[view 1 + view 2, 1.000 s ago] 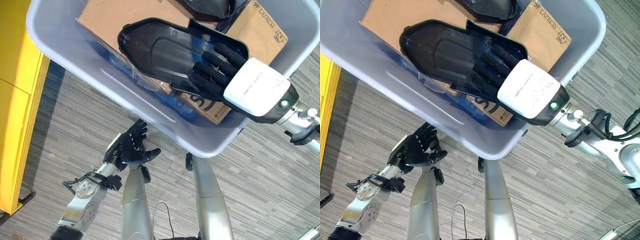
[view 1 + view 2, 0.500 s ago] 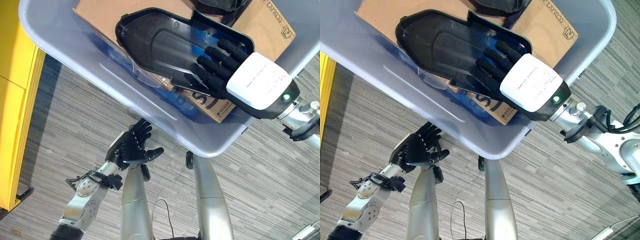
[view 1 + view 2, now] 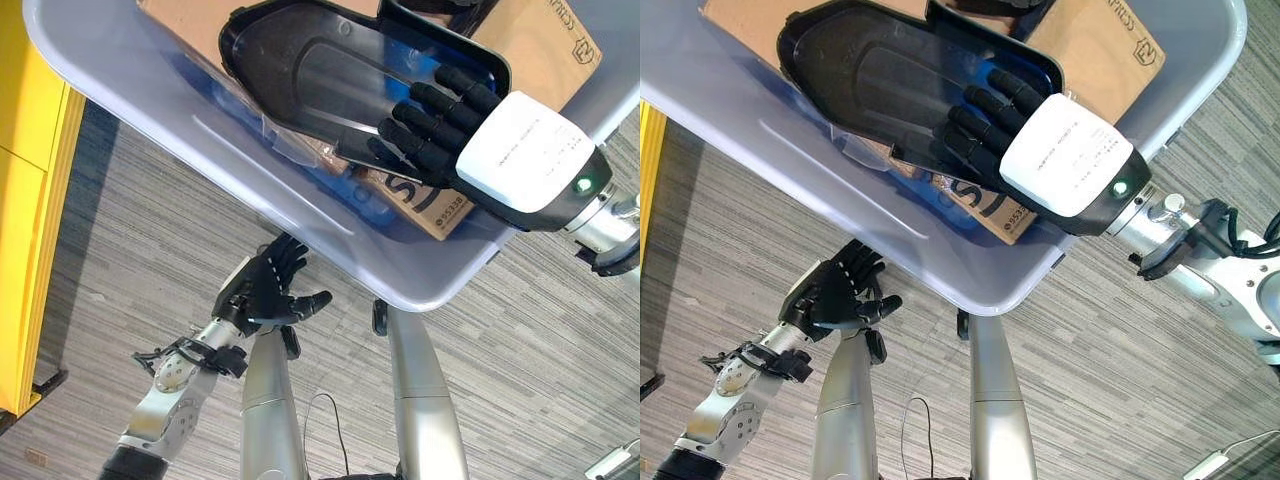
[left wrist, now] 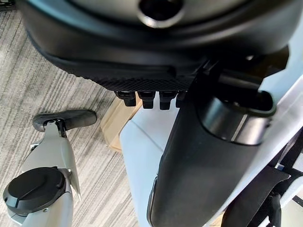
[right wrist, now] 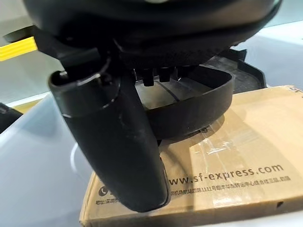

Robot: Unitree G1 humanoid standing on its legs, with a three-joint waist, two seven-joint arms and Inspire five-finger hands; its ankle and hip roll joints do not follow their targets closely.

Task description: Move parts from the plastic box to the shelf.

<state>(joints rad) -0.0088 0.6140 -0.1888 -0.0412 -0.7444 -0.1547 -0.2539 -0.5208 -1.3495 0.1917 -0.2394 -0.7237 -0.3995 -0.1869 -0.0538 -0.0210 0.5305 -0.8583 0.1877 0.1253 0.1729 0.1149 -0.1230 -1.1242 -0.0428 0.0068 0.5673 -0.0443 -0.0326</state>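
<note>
Right robot hand (image 3: 470,140): fingers spread over black part (image 3: 330,85), now nudged deeper inside plastic box (image 3: 150,110); lift pending. Left robot hand (image 3: 268,292): still loosely spread, empty, below box.

Both eye views look steeply down from the head, set slightly apart, and share the plastic box (image 3: 300,215) above the grey floor (image 3: 150,250). The left wrist view looks along its own robot hand (image 4: 156,66) from very close, towards the floor. The right wrist view looks likewise into the box, at a black part (image 5: 189,106) on cardboard (image 5: 236,156).
</note>
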